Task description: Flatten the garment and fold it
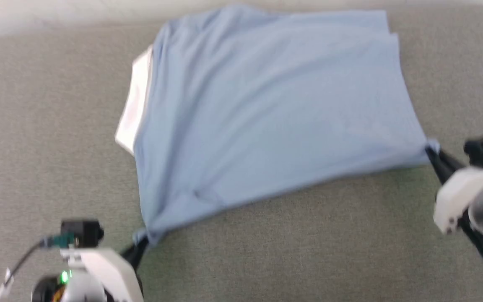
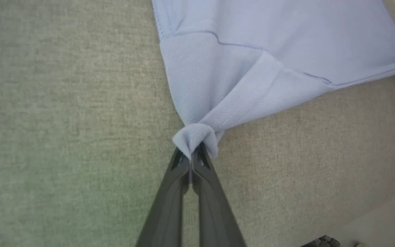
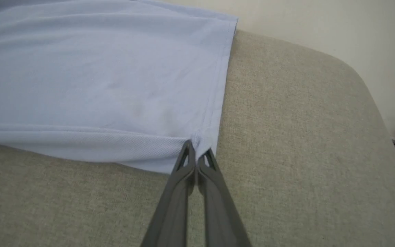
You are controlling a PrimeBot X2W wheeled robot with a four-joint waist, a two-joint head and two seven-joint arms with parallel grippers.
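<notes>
The light blue garment (image 1: 266,109) lies spread across the grey cushioned surface (image 1: 287,251), back side up, something white peeking out at the left edge. My left gripper (image 1: 141,243) is shut on the shirt's near left corner, which bunches around the fingertips (image 2: 192,156). My right gripper (image 1: 431,152) is shut on the near right corner (image 3: 197,145) by the hem. The near edge (image 1: 287,191) stretches taut between the two grips. Placket and print are hidden underneath.
The grey surface ends in a rounded corner (image 3: 351,68) at the far right, with a pale wall (image 3: 321,20) behind it. Bare fabric runs along the near side in front of the shirt.
</notes>
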